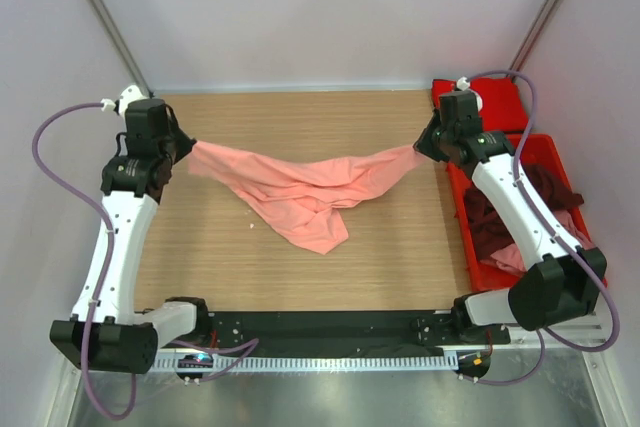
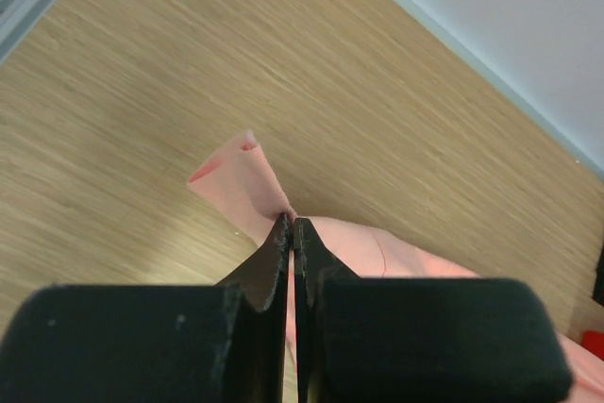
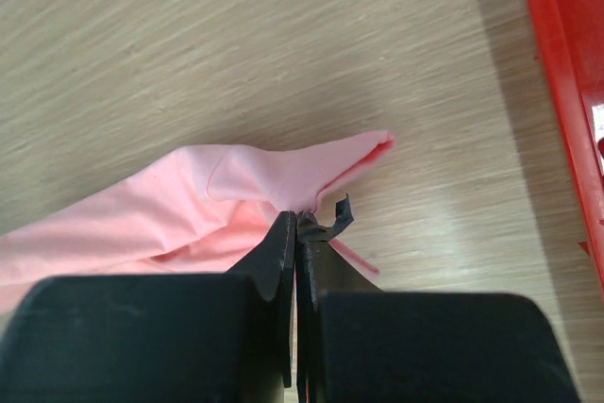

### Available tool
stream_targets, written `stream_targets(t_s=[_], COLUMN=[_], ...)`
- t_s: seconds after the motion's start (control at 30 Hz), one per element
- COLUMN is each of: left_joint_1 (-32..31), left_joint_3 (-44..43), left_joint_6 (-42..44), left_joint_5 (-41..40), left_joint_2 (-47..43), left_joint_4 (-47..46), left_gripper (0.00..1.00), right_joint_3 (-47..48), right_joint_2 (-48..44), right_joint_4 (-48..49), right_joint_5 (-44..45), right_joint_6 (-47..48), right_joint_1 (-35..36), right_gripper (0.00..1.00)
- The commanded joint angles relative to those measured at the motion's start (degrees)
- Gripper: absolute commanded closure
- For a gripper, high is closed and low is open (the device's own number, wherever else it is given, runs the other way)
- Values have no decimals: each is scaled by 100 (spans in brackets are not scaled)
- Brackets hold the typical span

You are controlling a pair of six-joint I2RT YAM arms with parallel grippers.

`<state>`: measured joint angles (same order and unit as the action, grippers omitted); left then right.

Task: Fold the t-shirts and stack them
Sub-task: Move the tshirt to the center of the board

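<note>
Salmon-pink t-shirt (image 1: 300, 192) stretches between left gripper (image 1: 190, 150) and right gripper (image 1: 420, 150), each clamped on an end, arms spread wide, middle seemingly on bench (image 1: 300, 127).

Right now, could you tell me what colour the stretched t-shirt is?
Salmon-pink t-shirt, clearest from the top external view.

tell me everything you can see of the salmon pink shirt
The salmon-pink t-shirt is thin, soft, crumpled cloth, stretched between two pinched edges: the left end effector is shut on one, the right end effector on the other. Its middle sags in a bunched V onto the wooden table, unfolded.
</note>
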<state>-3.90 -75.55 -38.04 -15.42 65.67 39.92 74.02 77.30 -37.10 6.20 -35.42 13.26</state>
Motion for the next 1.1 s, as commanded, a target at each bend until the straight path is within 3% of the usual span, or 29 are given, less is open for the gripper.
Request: stream_targets(t_s=[0.0, 0.07, 0.17, 0.23, 0.33, 0.43, 0.47, 0.63, 0.73, 0.93, 1.07], left_joint_1=[249, 546, 742, 620, -20, -1154, -1627, -2632, -3264, -4757, -5129], left_joint_3=[110, 347, 208, 216, 514, 997, 1233, 1622, 1727, 1571, 1237], left_joint_6=[262, 288, 516, 798, 1017, 1097, 1062, 1149, 1325, 2300, 2714], left_joint_5=[-66, -23, 652, 1557, 1981, 2130, 2209, 2430, 2219, 999, 760], left_joint_2=[199, 375, 833, 825, 362, -140, -203, -108, 165, 788, 1333], left_joint_4=[8, -142, -125, -343, -1081, -2030, -2511, -3245, -3403, -3966, -4326], left_gripper=[100, 100, 64, 50, 45, 42, 42, 42, 42, 40, 38], right_joint_3=[454, 596, 509, 202, -202, -616, -712, -1117, -1197, -1522, -1522], right_joint_2=[-40, -4, -214, -338, -540, -645, -663, -655, -689, -935, -1032], right_joint_4=[178, 98, 220, 493, 774, 1221, 1336, 1785, 1847, 2242, 2207], right_joint_5=[-39, -250, -1030, -1461, -1586, -1849, -1946, -1780, -1727, -1710, -1692], right_joint_6=[176, 71, -236, -641, -1176, -1755, -1880, -2329, -2487, -3014, -3094], right_joint_1=[-60, -60, -51, 1, 186, 361, 405, 695, 766, 880, 924], right_gripper=[99, 99, 99, 99, 99, 99, 99, 99, 99, 99, 99])
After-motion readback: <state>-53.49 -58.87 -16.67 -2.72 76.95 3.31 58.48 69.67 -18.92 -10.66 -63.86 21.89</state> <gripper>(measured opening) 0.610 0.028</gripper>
